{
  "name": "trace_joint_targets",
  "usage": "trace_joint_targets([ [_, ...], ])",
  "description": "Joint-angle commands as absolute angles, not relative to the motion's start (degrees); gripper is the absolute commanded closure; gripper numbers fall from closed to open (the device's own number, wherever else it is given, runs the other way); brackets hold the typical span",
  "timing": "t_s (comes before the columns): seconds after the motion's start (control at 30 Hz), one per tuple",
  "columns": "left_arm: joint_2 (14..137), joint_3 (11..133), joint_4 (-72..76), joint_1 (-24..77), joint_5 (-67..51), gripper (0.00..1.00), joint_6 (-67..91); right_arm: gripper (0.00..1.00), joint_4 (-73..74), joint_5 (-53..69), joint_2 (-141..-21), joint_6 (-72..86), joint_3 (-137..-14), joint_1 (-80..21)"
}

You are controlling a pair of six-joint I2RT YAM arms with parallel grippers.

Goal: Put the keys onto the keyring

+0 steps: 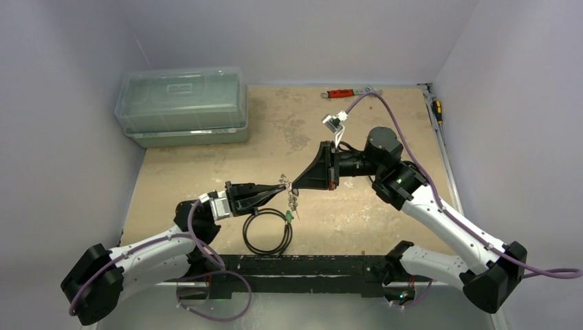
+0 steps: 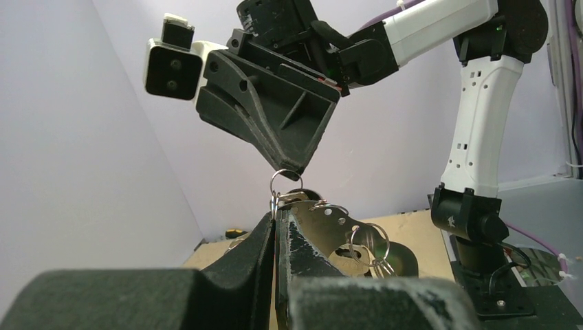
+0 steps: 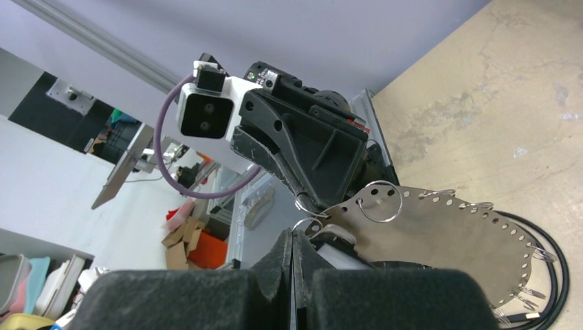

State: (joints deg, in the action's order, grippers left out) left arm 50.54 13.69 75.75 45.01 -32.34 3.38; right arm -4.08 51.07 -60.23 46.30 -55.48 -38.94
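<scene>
Table (image 1: pixel 385 137): tan board, worn, with a clear lidded plastic container (image 1: pixel 182 103) at the far left corner.

Arms: both reach inward and meet tip to tip above the near middle of the board.

Left gripper (image 1: pixel 280 187): fingers pressed together. In the left wrist view a wire loop comes up out of the seam between them.

Right gripper (image 1: pixel 294 184): fingers also pressed together, and its tip sits on the top of that same loop. Whether the wire lies between its pads cannot be told.

Black cable coil (image 1: pixel 245 234): flat on the board, just beside the left gripper on the near side.

Perforated silvery plate (image 3: pixel 440 234): holes along its curved rim, split rings through several of them. It hangs beside the closed fingertips.

Split rings on the plate's rim: dangling in a small cluster directly below the meeting point, above the coil's far right edge.

Keyring (image 2: pixel 271 185): thin silvery loop, upright, held between the two tips.

Green piece (image 1: pixel 289 216): at the edge of the black cable coil
</scene>
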Motion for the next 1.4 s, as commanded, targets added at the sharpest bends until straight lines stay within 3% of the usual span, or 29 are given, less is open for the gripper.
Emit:
trace_joint_targets([
  [0.0,49.14,15.12,79.50,44.86,-30.28,1.00,2.81,1.00,-4.05,50.10,-58.39,44.69,-56.78,-39.09],
  [1.37,51.99,15.64,83.14,44.89,-30.79,1.00,6.23,1.00,-7.94,49.97,-60.89,46.37,-56.46,-40.21],
])
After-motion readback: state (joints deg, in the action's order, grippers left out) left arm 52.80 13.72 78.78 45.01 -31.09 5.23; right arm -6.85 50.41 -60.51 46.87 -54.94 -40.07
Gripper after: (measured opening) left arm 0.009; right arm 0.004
